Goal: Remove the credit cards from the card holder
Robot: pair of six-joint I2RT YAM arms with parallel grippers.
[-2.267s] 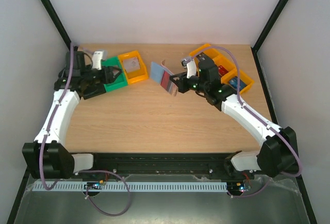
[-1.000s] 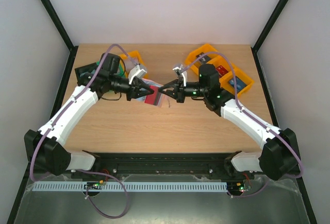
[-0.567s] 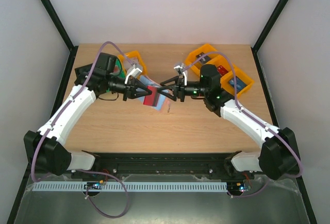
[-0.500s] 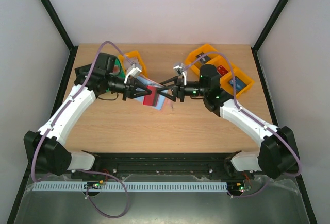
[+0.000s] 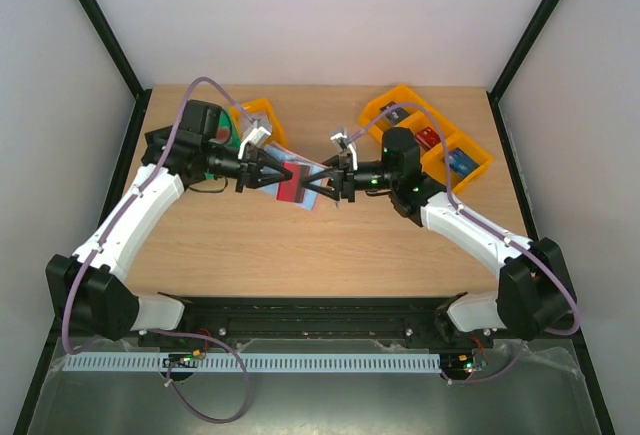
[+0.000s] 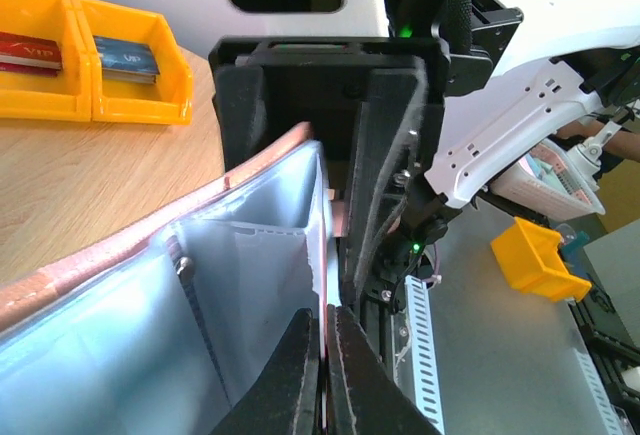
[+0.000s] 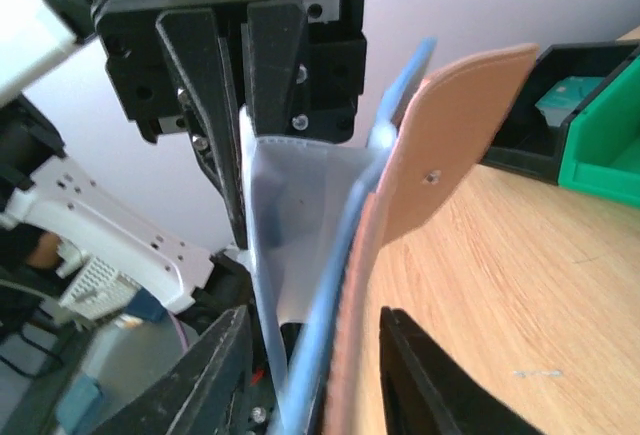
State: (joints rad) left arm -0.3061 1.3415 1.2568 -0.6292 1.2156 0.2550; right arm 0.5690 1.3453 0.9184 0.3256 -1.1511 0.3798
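Two grippers meet at the card holder (image 7: 460, 125), held on edge between them. The left gripper (image 6: 323, 320) is pinched shut, seemingly on its pale inner panel. The right gripper (image 7: 312, 330) straddles it, fingers apart.

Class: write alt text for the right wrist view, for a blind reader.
The left gripper pinches the pale inner panel of an open tan card holder, while the open right gripper straddles its edge above a wooden table.
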